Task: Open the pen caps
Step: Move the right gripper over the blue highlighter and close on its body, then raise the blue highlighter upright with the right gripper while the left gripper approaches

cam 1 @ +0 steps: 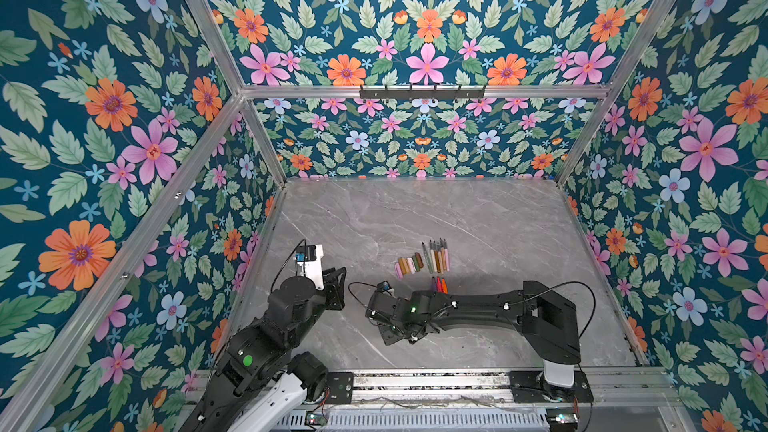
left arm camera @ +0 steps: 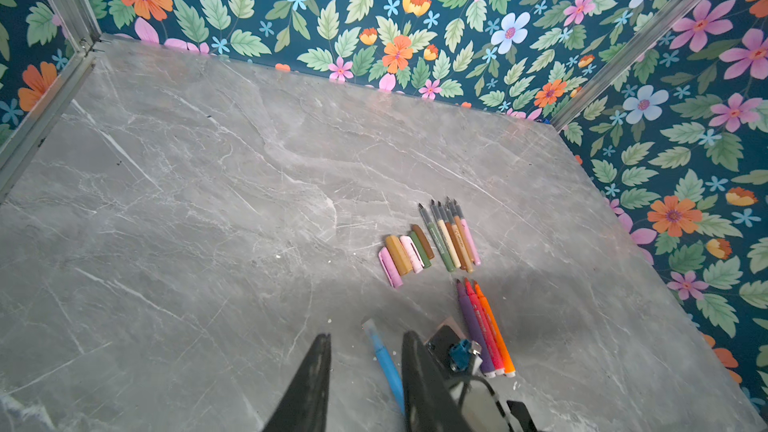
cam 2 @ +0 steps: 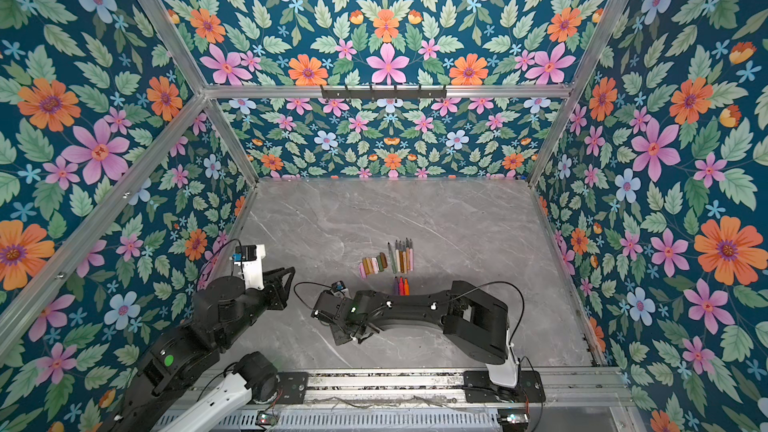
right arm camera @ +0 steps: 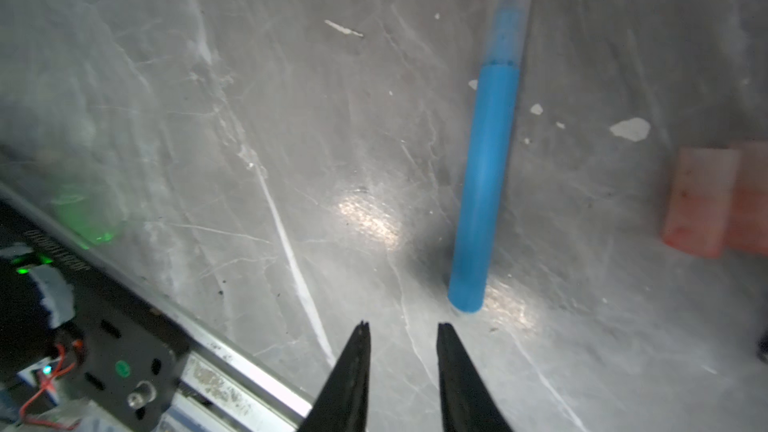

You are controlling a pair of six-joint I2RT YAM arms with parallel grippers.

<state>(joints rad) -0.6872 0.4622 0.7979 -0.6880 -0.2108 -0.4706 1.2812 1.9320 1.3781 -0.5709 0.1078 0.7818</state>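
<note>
To uncap the blue marker [right arm camera: 484, 185], I judge I should pinch its barrel squarely, take the frosted cap [right arm camera: 509, 6] with my other pincer, and pull straight along the pen. My right pincer [right arm camera: 403, 326] is slightly spread and empty, just short of the marker's butt end; my left pincer [left arm camera: 366, 335] hangs parted, gripping nothing. Five loose pen caps [left arm camera: 405, 253] lie beside the bare markers [left arm camera: 451, 239].

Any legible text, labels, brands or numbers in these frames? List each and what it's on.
None can be read.
Print along the uncapped pens: too small to read.
Faint print on the red marker: blurred.
Pale lettering on the black bar in the right wrist view: blurred, unreadable.
On the pen caps: no print that I can make out.
</note>
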